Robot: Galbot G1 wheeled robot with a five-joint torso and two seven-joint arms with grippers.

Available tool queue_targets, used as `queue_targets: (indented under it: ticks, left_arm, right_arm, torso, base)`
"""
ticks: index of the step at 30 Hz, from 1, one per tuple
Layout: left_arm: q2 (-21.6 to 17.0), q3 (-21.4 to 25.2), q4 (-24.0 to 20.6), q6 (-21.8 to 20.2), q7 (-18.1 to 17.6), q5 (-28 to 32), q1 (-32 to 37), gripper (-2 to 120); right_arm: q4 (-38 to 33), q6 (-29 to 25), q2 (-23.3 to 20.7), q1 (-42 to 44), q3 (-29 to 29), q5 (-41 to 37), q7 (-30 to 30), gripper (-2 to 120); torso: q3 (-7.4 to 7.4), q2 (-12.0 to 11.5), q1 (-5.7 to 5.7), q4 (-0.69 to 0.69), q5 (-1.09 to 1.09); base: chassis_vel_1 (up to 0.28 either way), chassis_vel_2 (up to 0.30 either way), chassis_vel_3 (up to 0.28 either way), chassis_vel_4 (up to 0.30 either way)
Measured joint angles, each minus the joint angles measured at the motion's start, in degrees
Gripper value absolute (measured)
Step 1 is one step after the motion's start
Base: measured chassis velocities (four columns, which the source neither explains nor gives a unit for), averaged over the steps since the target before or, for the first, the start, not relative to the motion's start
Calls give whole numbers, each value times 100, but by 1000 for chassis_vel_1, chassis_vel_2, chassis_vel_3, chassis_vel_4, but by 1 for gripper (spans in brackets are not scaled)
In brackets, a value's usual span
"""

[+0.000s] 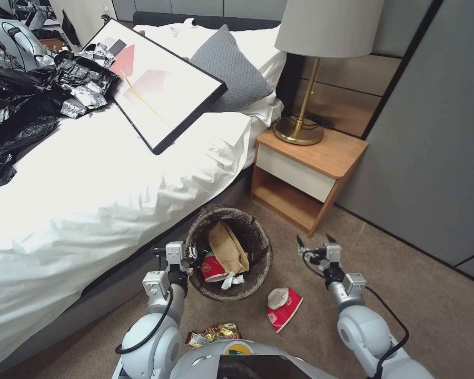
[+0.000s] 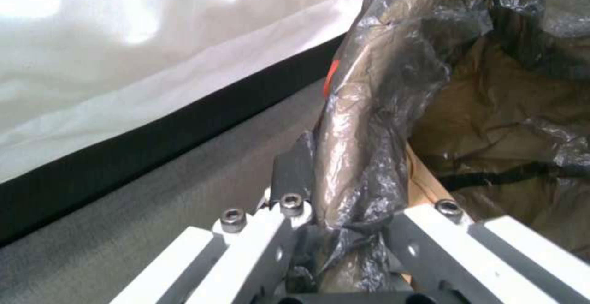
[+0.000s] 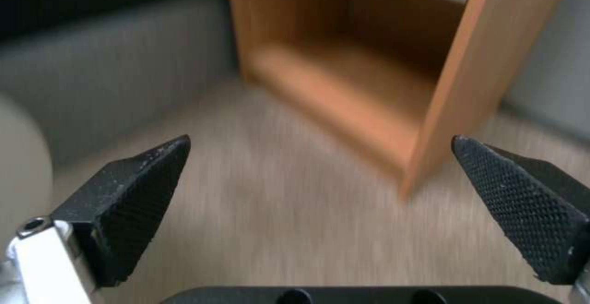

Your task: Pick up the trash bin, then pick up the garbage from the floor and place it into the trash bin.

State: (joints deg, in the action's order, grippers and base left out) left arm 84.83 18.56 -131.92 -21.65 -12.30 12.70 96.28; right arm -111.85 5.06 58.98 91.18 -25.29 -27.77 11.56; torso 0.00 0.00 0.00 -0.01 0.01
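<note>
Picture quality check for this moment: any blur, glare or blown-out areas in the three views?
Head view: sharp, evenly lit, straight edges bowed by the wide lens. Left wrist view: white bed sheet blown out; sheen on the bag liner of the trash bin gripped by the left end effector. Right wrist view: carpet and nightstand smeared and soft, right end effector fingers crisp.

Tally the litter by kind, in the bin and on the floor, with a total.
Red-and-white paper cups: 2, one in the bag-lined round trash bin at, one crushed on the carpet
Tan paper bag: 1
White tissue: 1
Gold snack wrapper: 1
Total: 5
</note>
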Motion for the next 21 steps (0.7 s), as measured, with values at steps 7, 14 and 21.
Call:
queue_targets:
  ticks: [7, 14, 21]
  left_arm:
    - [23, -36, 5, -1, 1, -2, -18, 3]
    - [41, -43, 4, 2, 2, -9, -15, 3]
    - [40, -44, -23, 3, 2, -19, 0, 3]
  right_arm:
    - [-28, 912, -593, 66, 203, -668, -84, 100]
    - [205, 1241, -731, 36, 639, -705, -183, 100]
    - [665, 1460, -654, -396, 1206, -754, -128, 100]
  torso:
    - [0, 0, 0, 1, 0]
    - [0, 0, 0, 0, 0]
    - [0, 0, 0, 1, -1]
  base:
    - [0, 0, 0, 0]
    - [0, 0, 0, 0]
    - [0, 0, 0, 0]
